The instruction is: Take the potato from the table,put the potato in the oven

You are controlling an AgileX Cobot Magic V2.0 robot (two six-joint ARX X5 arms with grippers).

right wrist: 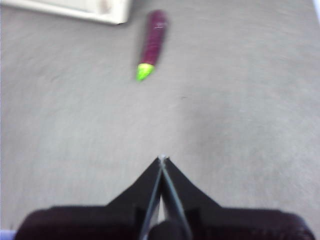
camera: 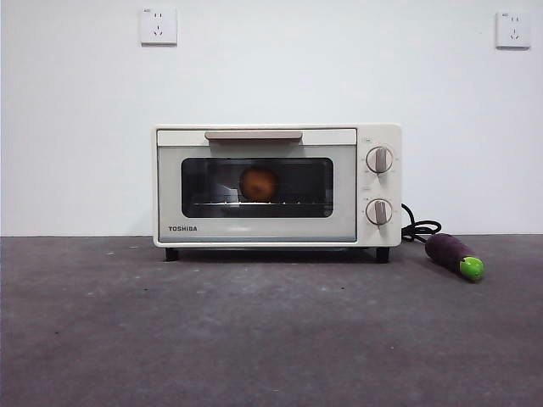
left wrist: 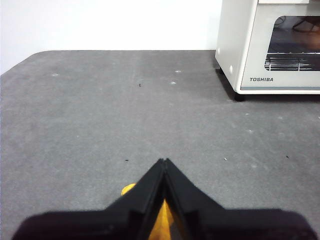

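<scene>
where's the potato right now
In the front view the potato sits inside the oven, on its wire rack behind the closed glass door, left of the two knobs.

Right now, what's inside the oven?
Through the closed glass door of the oven, the potato sits on the wire rack. The cavity behind the cream door frame is partly hidden.

"TOSHIBA" on the oven (camera: 254,227) door

Orange-brown potato (camera: 260,183), cream oven (camera: 277,186), purple eggplant (camera: 450,252)
</scene>
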